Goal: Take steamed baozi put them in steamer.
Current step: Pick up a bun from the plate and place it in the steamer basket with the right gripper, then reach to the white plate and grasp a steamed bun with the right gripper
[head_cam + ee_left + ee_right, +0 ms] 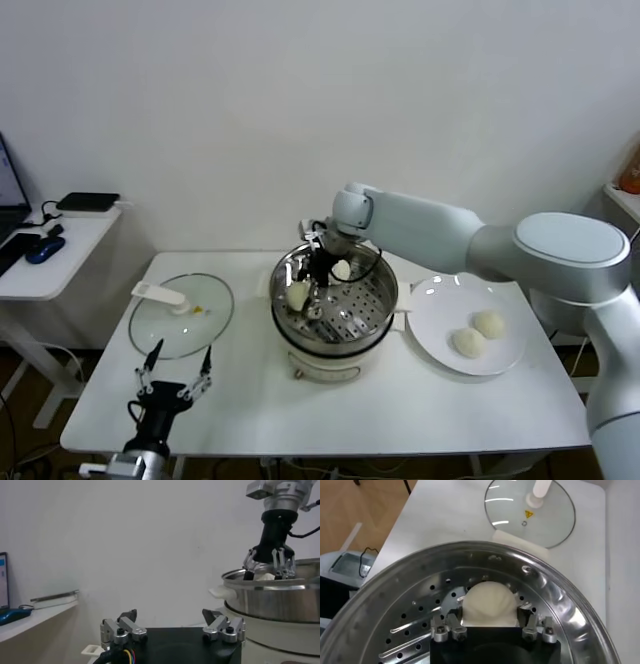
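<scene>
The steel steamer (336,330) stands mid-table on its cream base. My right gripper (308,284) reaches down into it and is opening around a baozi (298,295) near the pot's left wall. In the right wrist view the bun (488,602) sits between the fingers (455,625), on the perforated tray (415,617). A second baozi (342,269) lies on the tray behind it. Two more baozi (489,323) (468,342) lie on the white plate (440,310) to the right. My left gripper (175,376) is open and empty near the front left edge.
The glass lid (182,313) with its white handle lies flat to the left of the steamer, and shows in the right wrist view (530,510). A white side table (50,250) with dark devices stands further left. The left wrist view shows the steamer's rim (280,597).
</scene>
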`<action>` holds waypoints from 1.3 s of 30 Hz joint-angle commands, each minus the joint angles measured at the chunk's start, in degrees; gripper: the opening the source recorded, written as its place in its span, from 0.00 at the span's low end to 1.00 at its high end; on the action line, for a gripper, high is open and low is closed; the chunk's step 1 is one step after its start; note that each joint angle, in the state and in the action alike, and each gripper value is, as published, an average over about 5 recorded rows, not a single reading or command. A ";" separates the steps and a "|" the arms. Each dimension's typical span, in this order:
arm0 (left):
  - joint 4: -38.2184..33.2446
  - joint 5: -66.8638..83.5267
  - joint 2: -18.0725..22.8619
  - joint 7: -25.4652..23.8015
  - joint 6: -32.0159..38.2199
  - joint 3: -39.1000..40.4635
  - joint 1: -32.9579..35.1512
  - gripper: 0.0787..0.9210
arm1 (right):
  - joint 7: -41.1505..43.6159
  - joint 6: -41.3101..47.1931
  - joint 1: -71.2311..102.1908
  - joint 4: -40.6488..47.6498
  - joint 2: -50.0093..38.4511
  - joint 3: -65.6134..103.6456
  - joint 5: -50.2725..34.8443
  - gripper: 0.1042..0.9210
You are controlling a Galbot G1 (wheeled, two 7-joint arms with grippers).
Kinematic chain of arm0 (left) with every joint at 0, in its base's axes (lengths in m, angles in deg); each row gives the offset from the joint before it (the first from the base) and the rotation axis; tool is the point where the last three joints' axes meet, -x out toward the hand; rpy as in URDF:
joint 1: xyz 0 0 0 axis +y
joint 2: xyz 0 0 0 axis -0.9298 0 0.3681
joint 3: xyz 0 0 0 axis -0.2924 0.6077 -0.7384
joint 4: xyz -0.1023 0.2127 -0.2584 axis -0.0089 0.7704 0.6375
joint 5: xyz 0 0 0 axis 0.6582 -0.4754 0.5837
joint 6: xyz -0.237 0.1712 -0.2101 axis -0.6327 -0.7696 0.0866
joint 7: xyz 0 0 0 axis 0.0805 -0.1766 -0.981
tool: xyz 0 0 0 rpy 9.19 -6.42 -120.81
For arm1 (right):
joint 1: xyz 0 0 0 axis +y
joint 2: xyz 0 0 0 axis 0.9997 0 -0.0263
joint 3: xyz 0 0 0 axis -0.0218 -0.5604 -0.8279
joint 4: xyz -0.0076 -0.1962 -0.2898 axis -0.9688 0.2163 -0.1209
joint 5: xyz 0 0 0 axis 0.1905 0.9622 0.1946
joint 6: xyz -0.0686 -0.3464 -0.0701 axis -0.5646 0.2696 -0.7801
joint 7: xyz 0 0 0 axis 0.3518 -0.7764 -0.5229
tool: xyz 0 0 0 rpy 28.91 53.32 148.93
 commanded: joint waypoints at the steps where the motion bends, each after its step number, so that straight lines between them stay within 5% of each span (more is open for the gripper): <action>1: -0.02 -0.07 0.19 0.01 0.07 -0.01 0.05 0.88 | 0.09 -0.15 -0.15 -0.25 -0.14 0.15 0.65 0.85; 10: -0.33 -0.22 0.28 0.00 -0.14 0.05 -0.06 0.88 | 1.16 -0.18 -4.90 -6.33 -5.00 -1.08 -1.47 0.88; 23: 0.32 -0.24 -0.34 0.55 0.19 0.85 -0.42 0.88 | 5.05 -4.18 -23.93 -24.81 -25.01 -11.23 -6.35 0.88; 39: 0.19 -0.34 -0.60 1.23 0.09 1.58 -0.69 0.88 | 9.35 -11.04 -21.85 -29.25 -44.15 -17.12 17.51 0.88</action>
